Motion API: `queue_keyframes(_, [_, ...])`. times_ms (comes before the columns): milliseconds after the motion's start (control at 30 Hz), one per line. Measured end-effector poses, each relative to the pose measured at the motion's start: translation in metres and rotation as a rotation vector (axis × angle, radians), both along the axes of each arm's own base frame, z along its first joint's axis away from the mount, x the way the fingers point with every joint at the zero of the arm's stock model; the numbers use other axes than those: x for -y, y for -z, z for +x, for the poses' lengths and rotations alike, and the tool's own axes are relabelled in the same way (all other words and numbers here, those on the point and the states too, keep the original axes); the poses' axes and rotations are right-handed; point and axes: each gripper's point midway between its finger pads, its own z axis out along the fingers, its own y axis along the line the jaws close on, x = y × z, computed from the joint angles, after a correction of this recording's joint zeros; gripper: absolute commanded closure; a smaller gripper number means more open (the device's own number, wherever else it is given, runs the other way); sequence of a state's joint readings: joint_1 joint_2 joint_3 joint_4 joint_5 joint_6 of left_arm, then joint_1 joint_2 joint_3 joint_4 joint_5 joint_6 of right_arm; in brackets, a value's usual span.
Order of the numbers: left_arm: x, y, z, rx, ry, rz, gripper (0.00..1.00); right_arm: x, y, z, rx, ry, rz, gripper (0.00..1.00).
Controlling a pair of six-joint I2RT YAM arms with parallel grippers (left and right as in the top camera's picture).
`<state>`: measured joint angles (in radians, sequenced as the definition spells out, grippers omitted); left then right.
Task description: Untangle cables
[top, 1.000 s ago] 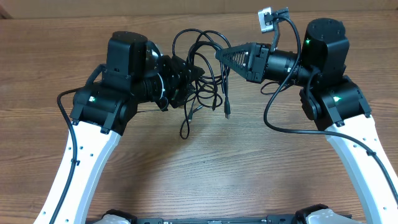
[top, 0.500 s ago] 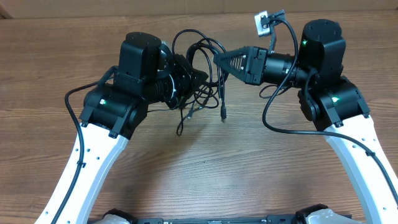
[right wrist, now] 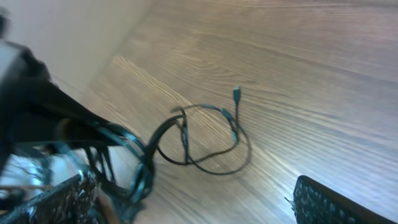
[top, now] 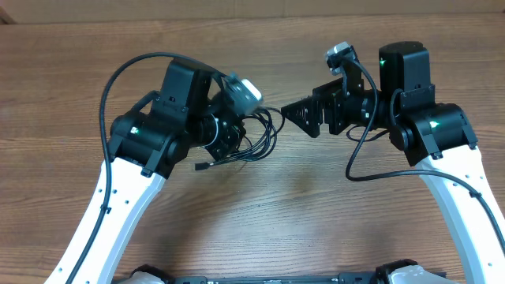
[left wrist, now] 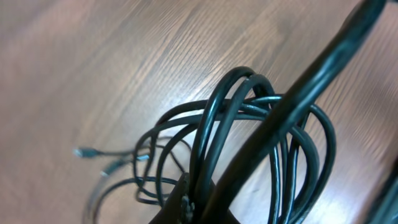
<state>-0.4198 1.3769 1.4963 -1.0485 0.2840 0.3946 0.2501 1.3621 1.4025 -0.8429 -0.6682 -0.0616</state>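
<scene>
Pulled leftward away from the right gripper [top: 298, 117], cables [top: 262, 140] now bunched at the left gripper [top: 239, 136], clamped tight on their loops, over the desk [top: 260, 225], right gripper spread wide, holding nothing.

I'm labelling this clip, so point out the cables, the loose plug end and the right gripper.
cables [left wrist: 212, 124]: left wrist view, on the looped strands.
plug end [right wrist: 236, 93]: right wrist view, on its tip.
right gripper [top: 286, 111]: overhead view, between its fingertips.
</scene>
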Motion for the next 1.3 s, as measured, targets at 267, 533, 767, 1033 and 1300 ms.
queue_keyframes(267, [0.014, -0.015, 0.008, 0.241, 0.29, 0.079, 0.96, 0.023, 0.013, 0.019, -0.161, 0.291, -0.004, 0.0])
queue_keyframes(533, [0.039, -0.057, 0.011, 0.493, 0.472, 0.002, 0.96, -0.01, -0.01, -0.009, -0.352, 0.153, 0.229, 0.0])
queue_keyframes(767, [0.055, -0.074, 0.005, 0.557, 0.55, -0.089, 0.96, -0.024, -0.015, -0.022, -0.43, 0.043, 0.3, 0.12])
queue_keyframes(1033, [0.058, -0.086, 0.012, 0.562, 0.488, -0.141, 0.96, -0.045, -0.005, -0.032, -0.501, -0.037, 0.301, 0.91])
queue_keyframes(1300, [0.058, -0.088, 0.014, 0.51, 0.425, -0.188, 0.96, -0.029, 0.014, -0.024, -0.486, 0.049, 0.213, 0.39])
